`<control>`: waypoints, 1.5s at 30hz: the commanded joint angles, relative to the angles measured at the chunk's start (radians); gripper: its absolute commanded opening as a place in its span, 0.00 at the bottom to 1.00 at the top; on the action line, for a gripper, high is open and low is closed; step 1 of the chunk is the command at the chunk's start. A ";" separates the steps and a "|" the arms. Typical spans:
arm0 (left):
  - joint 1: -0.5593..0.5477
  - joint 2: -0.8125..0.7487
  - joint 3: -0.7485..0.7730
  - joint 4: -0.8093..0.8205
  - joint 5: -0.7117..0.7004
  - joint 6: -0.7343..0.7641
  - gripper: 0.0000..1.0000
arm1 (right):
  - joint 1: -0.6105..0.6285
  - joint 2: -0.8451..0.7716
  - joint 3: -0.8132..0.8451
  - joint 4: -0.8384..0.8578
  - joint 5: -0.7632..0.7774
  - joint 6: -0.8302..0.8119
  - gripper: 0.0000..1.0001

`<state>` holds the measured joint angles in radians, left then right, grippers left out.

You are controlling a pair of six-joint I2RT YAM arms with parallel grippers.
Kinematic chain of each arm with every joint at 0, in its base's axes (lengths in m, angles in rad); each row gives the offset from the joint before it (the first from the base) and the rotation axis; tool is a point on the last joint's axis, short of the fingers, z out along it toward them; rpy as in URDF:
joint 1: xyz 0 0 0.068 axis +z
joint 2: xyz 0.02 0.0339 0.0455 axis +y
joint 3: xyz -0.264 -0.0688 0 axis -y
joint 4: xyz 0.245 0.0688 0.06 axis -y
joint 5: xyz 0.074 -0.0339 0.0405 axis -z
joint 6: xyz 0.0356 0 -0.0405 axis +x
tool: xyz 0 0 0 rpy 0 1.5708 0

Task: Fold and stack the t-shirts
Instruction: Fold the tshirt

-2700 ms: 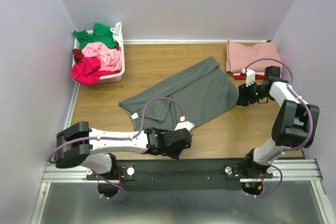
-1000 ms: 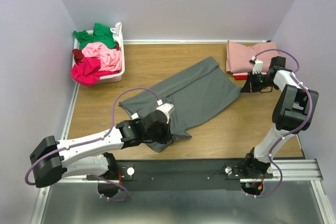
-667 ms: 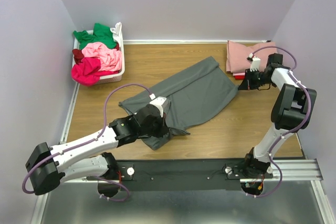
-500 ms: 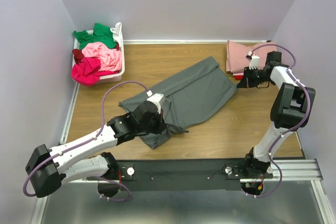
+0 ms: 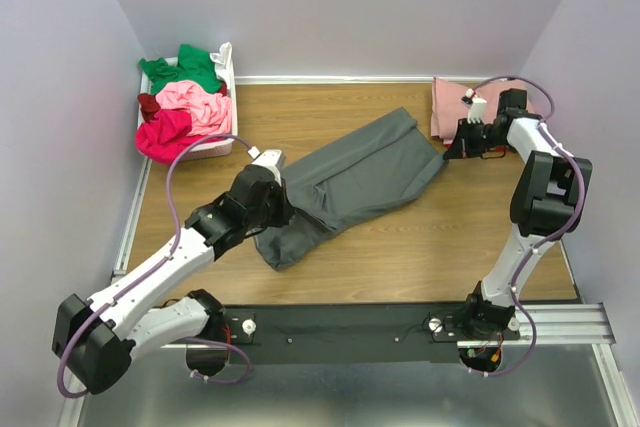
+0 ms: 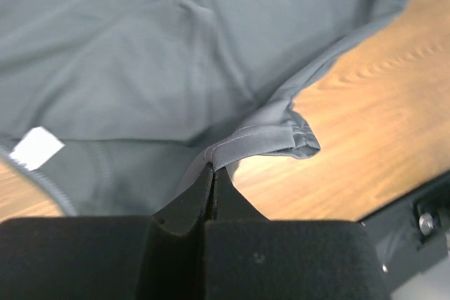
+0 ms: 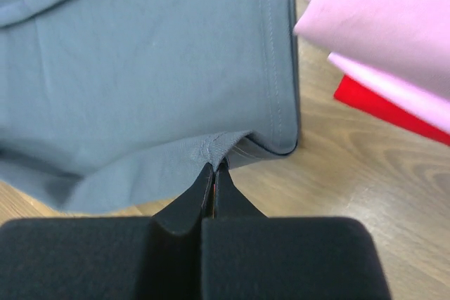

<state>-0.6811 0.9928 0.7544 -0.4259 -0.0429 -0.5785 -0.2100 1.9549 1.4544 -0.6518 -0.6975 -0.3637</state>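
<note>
Left pincer (image 6: 212,173) closed tight on a bunched hem of the dark grey t-shirt (image 6: 140,68), hem raised off the table (image 6: 380,124); shirt rumpled, white label (image 6: 36,147) exposed; bare wood runs to the table's near edge, where a black rail (image 6: 429,216) lies.

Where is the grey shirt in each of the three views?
Top external: the grey shirt lies diagonally mid-table, between the two arms.
Left wrist: it fills the upper frame, a bunched edge pinched in the left hand.
Right wrist: it fills the left and middle, its corner pinched in the right hand, beside the pink stack.
Shared landmark: the wood table, visible in all three.
</note>
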 commanded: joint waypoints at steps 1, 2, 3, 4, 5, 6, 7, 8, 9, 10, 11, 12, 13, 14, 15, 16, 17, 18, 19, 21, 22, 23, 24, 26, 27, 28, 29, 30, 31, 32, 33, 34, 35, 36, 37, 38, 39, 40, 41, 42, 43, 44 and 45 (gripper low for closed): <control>0.072 -0.051 -0.013 -0.033 0.024 0.046 0.00 | 0.001 0.042 0.063 -0.008 -0.028 0.046 0.00; 0.083 -0.051 -0.010 -0.033 0.035 0.052 0.00 | 0.001 0.047 0.070 -0.006 -0.030 0.052 0.00; 0.090 -0.049 -0.010 -0.031 0.038 0.065 0.00 | 0.001 0.058 0.076 -0.005 -0.036 0.063 0.00; 0.106 -0.045 -0.006 -0.027 0.038 0.068 0.00 | 0.001 0.064 0.086 0.000 -0.037 0.071 0.00; 0.112 -0.042 -0.001 -0.025 0.066 0.074 0.00 | 0.001 0.073 0.089 0.001 -0.043 0.084 0.01; 0.118 -0.036 0.000 -0.024 0.070 0.078 0.00 | 0.001 0.079 0.092 0.004 -0.048 0.091 0.00; 0.124 -0.028 0.008 -0.022 0.072 0.089 0.00 | 0.001 0.082 0.095 0.010 -0.051 0.095 0.00; 0.136 -0.025 0.011 -0.019 0.077 0.092 0.00 | 0.001 0.085 0.098 0.014 -0.053 0.101 0.00; 0.143 -0.020 0.014 -0.019 0.077 0.097 0.00 | 0.003 0.090 0.101 0.017 -0.054 0.108 0.00; 0.149 -0.016 0.022 -0.019 0.077 0.100 0.00 | 0.003 0.096 0.103 0.020 -0.056 0.115 0.01; 0.164 -0.014 0.025 -0.019 0.078 0.106 0.00 | 0.006 0.098 0.107 0.024 -0.057 0.123 0.00; 0.170 -0.011 0.032 -0.019 0.078 0.111 0.00 | 0.008 0.104 0.109 0.030 -0.057 0.126 0.00; 0.179 -0.011 0.037 -0.019 0.077 0.114 0.00 | 0.009 0.104 0.110 0.032 -0.057 0.129 0.01; 0.189 -0.008 0.039 -0.020 0.075 0.123 0.00 | 0.011 0.105 0.113 0.034 -0.057 0.132 0.00; 0.198 -0.008 0.043 -0.020 0.075 0.126 0.00 | 0.012 0.107 0.115 0.037 -0.059 0.134 0.00; 0.215 -0.005 0.048 -0.019 0.074 0.132 0.00 | 0.015 0.107 0.118 0.043 -0.057 0.140 0.00; 0.224 -0.002 0.049 -0.016 0.080 0.135 0.00 | 0.017 0.110 0.119 0.043 -0.056 0.143 0.00; 0.233 0.001 0.049 -0.011 0.086 0.144 0.00 | 0.018 0.108 0.124 0.046 -0.057 0.149 0.00; 0.245 0.010 0.054 -0.008 0.093 0.149 0.00 | 0.020 0.110 0.126 0.049 -0.057 0.154 0.00; 0.252 0.023 0.062 -0.002 0.097 0.157 0.00 | 0.024 0.114 0.130 0.055 -0.056 0.161 0.01; 0.255 0.033 0.068 -0.001 0.098 0.160 0.00 | 0.027 0.114 0.135 0.057 -0.056 0.163 0.00; 0.264 0.040 0.071 0.003 0.106 0.164 0.00 | 0.030 0.118 0.139 0.060 -0.056 0.167 0.00; 0.268 0.049 0.074 0.003 0.110 0.170 0.00 | 0.032 0.121 0.141 0.063 -0.053 0.172 0.01; 0.284 0.059 0.077 0.006 0.126 0.178 0.00 | 0.040 0.127 0.149 0.069 -0.051 0.178 0.01; 0.290 0.066 0.079 0.004 0.132 0.183 0.00 | 0.043 0.130 0.150 0.070 -0.048 0.184 0.01; 0.298 0.078 0.083 0.009 0.147 0.190 0.00 | 0.049 0.134 0.155 0.076 -0.046 0.187 0.00; 0.301 0.084 0.085 0.010 0.150 0.195 0.00 | 0.052 0.139 0.158 0.078 -0.045 0.190 0.00; 0.305 0.096 0.091 0.010 0.153 0.197 0.00 | 0.054 0.141 0.159 0.086 -0.042 0.196 0.00; 0.307 0.102 0.094 0.013 0.155 0.200 0.00 | 0.055 0.145 0.161 0.086 -0.040 0.200 0.01; 0.308 0.110 0.100 0.010 0.156 0.207 0.00 | 0.061 0.145 0.165 0.092 -0.039 0.203 0.01; 0.311 0.116 0.108 0.009 0.156 0.212 0.00 | 0.064 0.148 0.169 0.092 -0.034 0.207 0.00; 0.316 0.128 0.118 0.007 0.155 0.215 0.00 | 0.067 0.153 0.170 0.096 -0.033 0.209 0.01; 0.319 0.136 0.123 0.007 0.156 0.221 0.00 | 0.070 0.154 0.175 0.098 -0.028 0.212 0.00; 0.325 0.142 0.128 0.007 0.156 0.226 0.00 | 0.072 0.159 0.181 0.100 -0.020 0.216 0.01; 0.327 0.150 0.132 0.009 0.158 0.229 0.00 | 0.073 0.159 0.184 0.103 -0.016 0.218 0.00; 0.330 0.161 0.138 0.007 0.158 0.233 0.00 | 0.077 0.164 0.187 0.107 -0.013 0.221 0.00; 0.333 0.167 0.140 0.007 0.158 0.236 0.00 | 0.078 0.165 0.192 0.110 -0.005 0.230 0.00; 0.339 0.176 0.138 0.015 0.161 0.239 0.00 | 0.084 0.168 0.193 0.119 -0.004 0.235 0.00; 0.342 0.179 0.138 0.016 0.166 0.243 0.00 | 0.086 0.174 0.195 0.122 0.001 0.239 0.00; 0.344 0.184 0.138 0.019 0.167 0.244 0.00 | 0.089 0.177 0.198 0.129 0.007 0.244 0.01; 0.347 0.193 0.140 0.019 0.169 0.249 0.00 | 0.092 0.180 0.202 0.136 0.018 0.250 0.00; 0.348 0.198 0.138 0.022 0.170 0.249 0.00 | 0.093 0.183 0.205 0.141 0.023 0.256 0.00; 0.348 0.201 0.141 0.024 0.170 0.249 0.00 | 0.095 0.187 0.208 0.142 0.027 0.259 0.01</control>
<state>-0.3431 1.1774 0.8711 -0.4240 0.0978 -0.3565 -0.1253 2.1067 1.6291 -0.5453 -0.7090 -0.1333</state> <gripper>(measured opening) 0.007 0.009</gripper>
